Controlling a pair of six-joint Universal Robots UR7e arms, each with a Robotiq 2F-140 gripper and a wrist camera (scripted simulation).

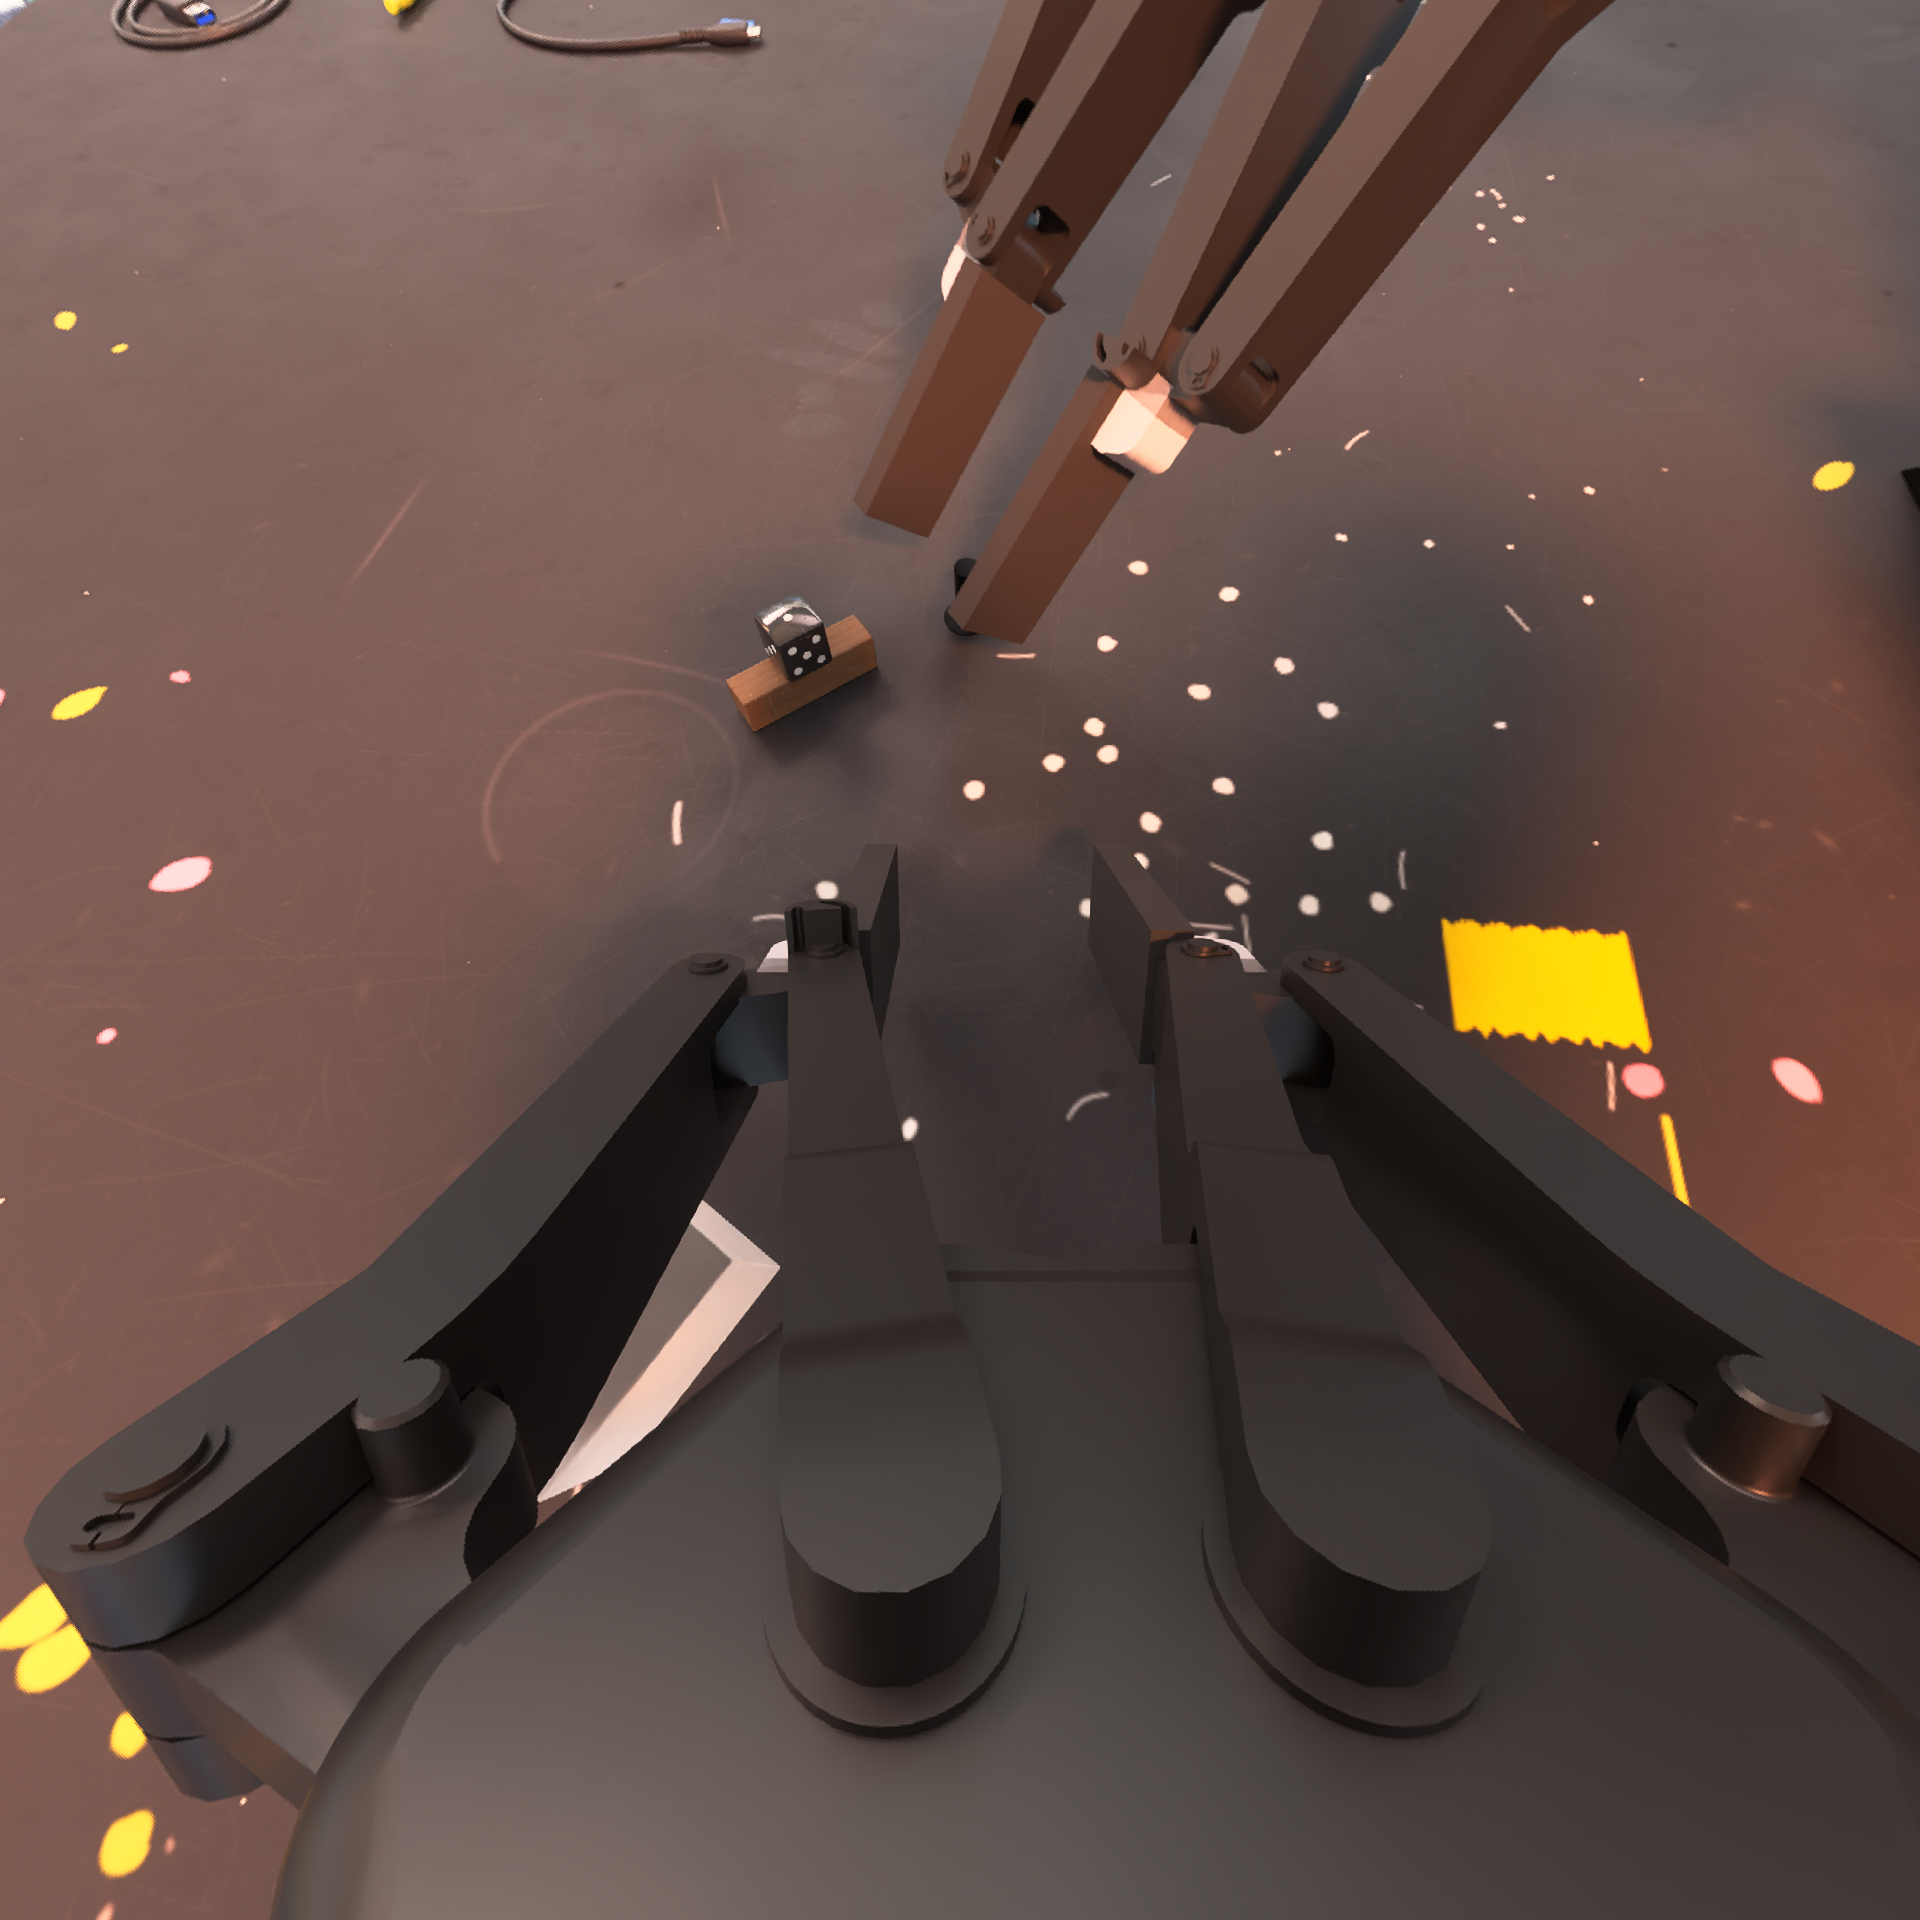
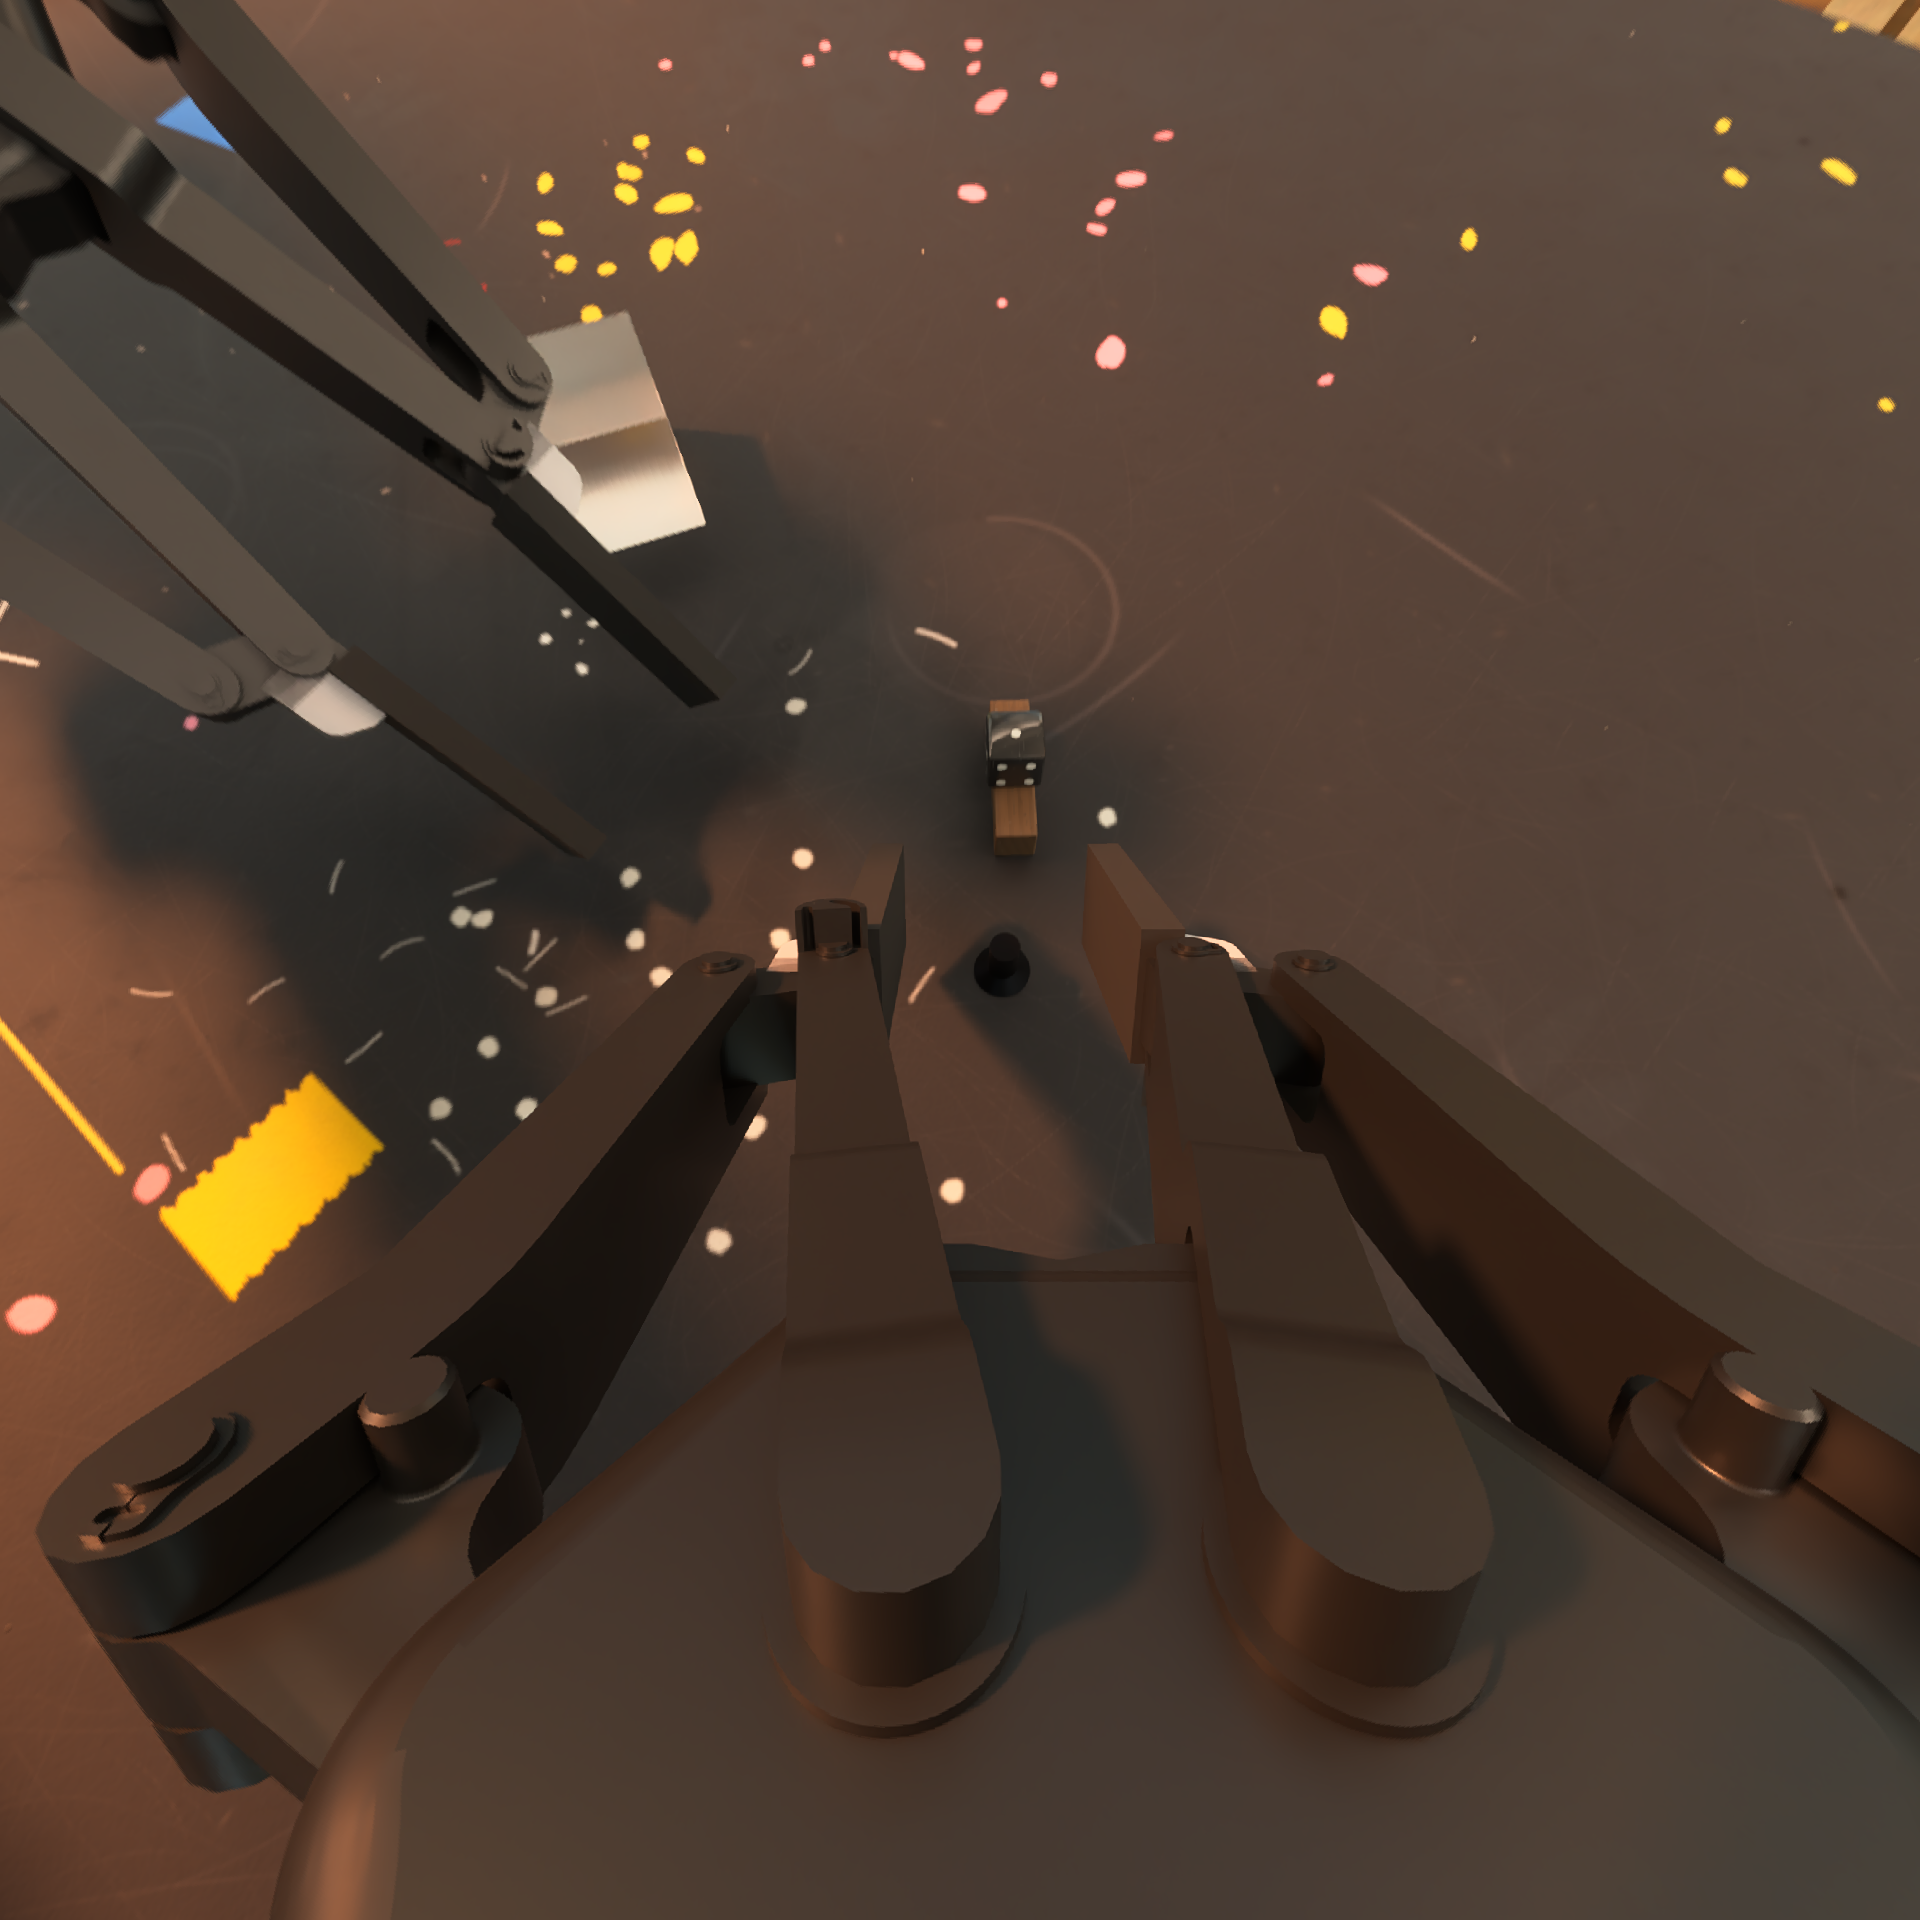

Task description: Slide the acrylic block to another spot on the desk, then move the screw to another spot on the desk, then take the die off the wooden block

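Note:
A black die sits on a small wooden block on the dark desk. A black screw stands on the desk between my right gripper's open fingers; in the left wrist view it shows beside the right gripper's fingertip. The clear acrylic block lies on the desk behind my left gripper, partly hidden by its linkage. My left gripper is open and empty, above the desk, short of the wooden block.
A yellow rectangular patch and coloured speckles mark the desk. Cables lie at the far edge. The other arm's fingers reach in from the left of the right wrist view.

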